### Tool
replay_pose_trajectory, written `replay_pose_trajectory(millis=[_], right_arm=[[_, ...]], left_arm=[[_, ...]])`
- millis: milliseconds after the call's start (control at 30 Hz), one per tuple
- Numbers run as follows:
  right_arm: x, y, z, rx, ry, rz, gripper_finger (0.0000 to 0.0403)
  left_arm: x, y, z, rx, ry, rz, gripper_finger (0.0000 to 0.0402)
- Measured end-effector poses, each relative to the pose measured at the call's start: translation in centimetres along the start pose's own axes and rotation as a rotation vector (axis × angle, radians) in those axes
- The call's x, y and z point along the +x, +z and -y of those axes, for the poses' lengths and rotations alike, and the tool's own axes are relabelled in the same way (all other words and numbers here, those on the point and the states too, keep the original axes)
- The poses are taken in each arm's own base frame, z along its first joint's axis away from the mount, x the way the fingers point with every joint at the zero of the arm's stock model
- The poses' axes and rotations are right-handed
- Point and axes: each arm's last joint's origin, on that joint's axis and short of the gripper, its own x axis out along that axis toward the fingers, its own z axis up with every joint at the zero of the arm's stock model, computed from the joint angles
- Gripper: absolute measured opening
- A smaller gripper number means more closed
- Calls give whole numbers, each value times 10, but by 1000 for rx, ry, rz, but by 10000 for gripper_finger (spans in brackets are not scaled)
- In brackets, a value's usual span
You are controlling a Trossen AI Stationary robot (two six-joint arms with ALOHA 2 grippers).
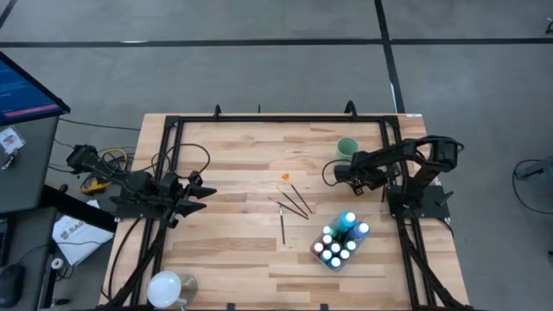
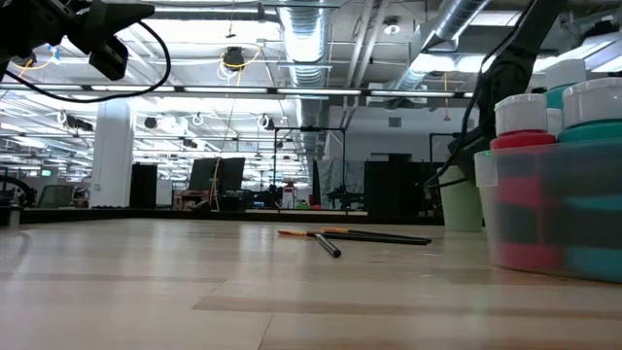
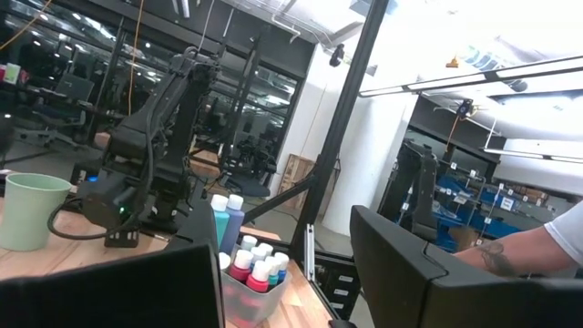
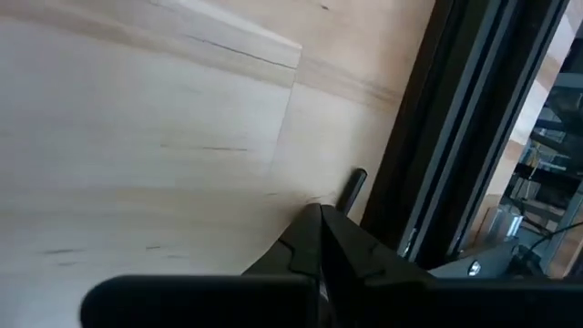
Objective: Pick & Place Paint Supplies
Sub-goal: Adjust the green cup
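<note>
Wooden table, open workshop room beyond: clear tub of paint bottles sits near its right front, paintbrushes loose just left of the tub, both well apart from either gripper. Right gripper is low over the table beyond the tub by the green cup, jaws fully closed on a paintbrush. Left gripper at the table's left edge, jaws partly open, empty.

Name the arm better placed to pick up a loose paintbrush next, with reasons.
Probably left. The right gripper, shut on a paintbrush, is low beside the pale green cup, though nearer the loose paintbrushes mid-table. The left gripper, open, waits at the table's left edge, farther from them but empty.
</note>
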Motion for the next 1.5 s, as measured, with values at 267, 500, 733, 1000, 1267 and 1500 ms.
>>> replay_pose_trajectory(millis=[267,500,733,1000,1267,1500], right_arm=[[-24,1,0,20,65,41,0],[-20,3,6,131,48,16,0],[-17,9,14,161,-3,-6,0],[-11,8,23,185,-58,-53,0],[2,4,25,190,-55,-99,0],[11,7,23,231,-6,-91,0]], left_arm=[[0,0,0,0,-1,1,132],[0,0,0,0,0,0,132],[0,0,0,0,0,0,132],[0,0,0,0,-1,1,132],[0,0,0,0,-1,0,132],[0,0,0,0,0,0,132]])
